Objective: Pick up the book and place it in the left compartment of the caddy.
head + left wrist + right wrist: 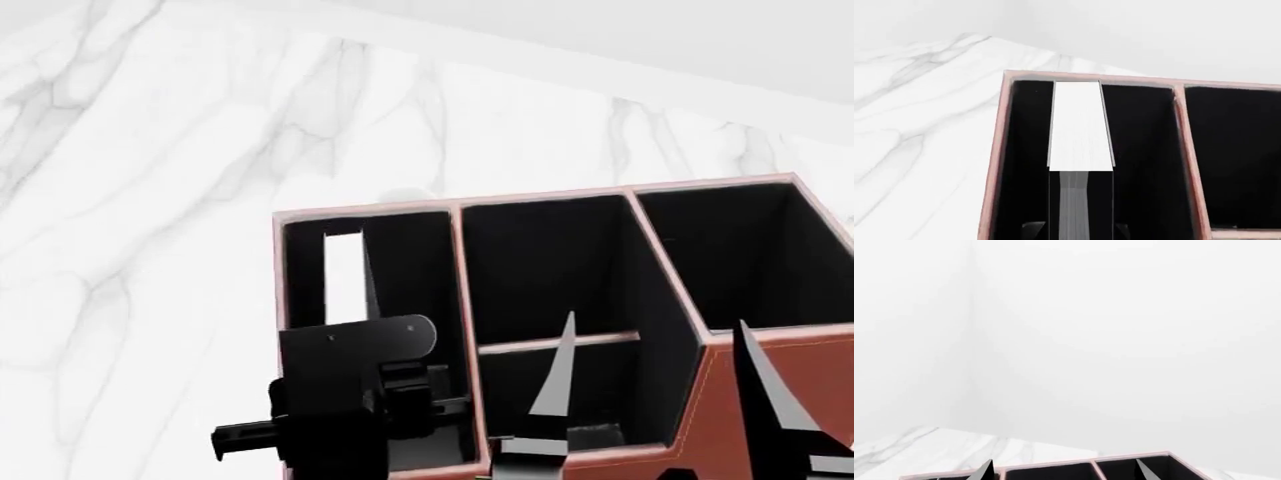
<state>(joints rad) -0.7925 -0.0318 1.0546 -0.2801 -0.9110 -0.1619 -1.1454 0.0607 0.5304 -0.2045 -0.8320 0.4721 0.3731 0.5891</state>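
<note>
The black book (1079, 125) stands upright inside the caddy's left compartment (1141, 150), white page edges up. In the head view the book (344, 275) shows as a white strip in that compartment (414, 280). My left gripper (1079, 231) is shut on the book, one finger against each cover, low inside the compartment. From the head view, the left gripper (367, 400) covers the compartment's near end. The reddish-brown caddy (801, 350) lies on the marble table. My right gripper (661, 400) is open and empty above the caddy's front, its fingertips (987, 471) spread wide.
The white marble table (134, 250) lies left of and behind the caddy. The middle section has a crossbar (554, 343), and a squarer section (727, 260) is at the right end. In the right wrist view the caddy rim (1054, 463) shows below a white wall.
</note>
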